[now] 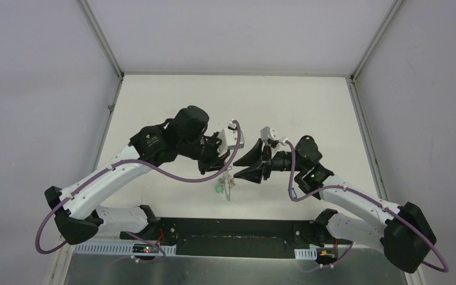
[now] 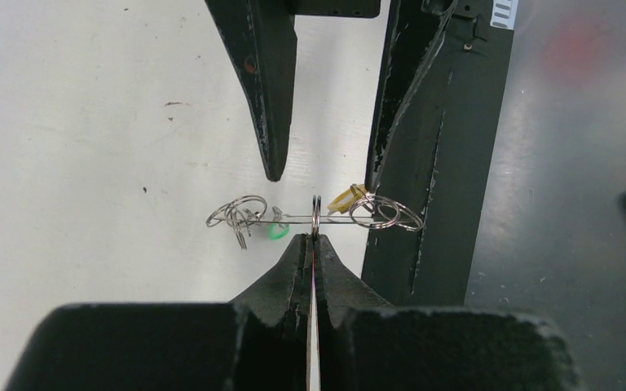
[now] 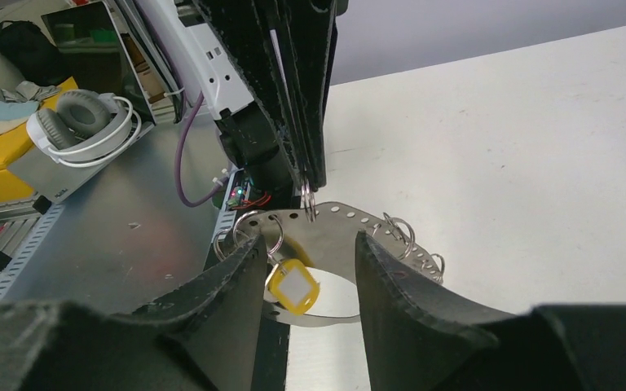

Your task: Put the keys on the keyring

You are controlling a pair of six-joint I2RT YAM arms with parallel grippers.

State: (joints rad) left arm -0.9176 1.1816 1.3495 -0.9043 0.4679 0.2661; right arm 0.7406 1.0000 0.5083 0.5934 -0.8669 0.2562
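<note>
- Keyring (image 3: 338, 221) at centre of the right wrist view: flat grey hoop pierced with small holes, hanging upright from its top rim.
- Left gripper (image 3: 308, 189) reaching down from the upper middle of that frame, fingers pressed tight together, clenched on a small silver split ring, with the keyring's top rim hanging from it just below the fingertips.
- Right gripper (image 3: 310, 238) released: two black fingers rising from the bottom edge, spread apart, with the upper arc of the hoop in the gap between them. Contact between either finger and the hoop not clear.
- Yellow tag (image 3: 293, 285) with a pale face, dangling inside that gap just beside the finger at frame left.
- Further split rings (image 3: 399, 232) strung along the rim, right of centre.
- Left wrist view: hoop seen edge-on as a thin line across mid-frame. Green tag (image 2: 275, 232) just below it, left of the clenched fingertips.
- Top view: both arms meeting at frame centre over the white table (image 1: 172, 107), with hoop and tags hanging just below the fingertips. Key blades too small to make out.
- Grey headphones (image 3: 81, 122) at upper left of the right wrist view, beyond the table.
</note>
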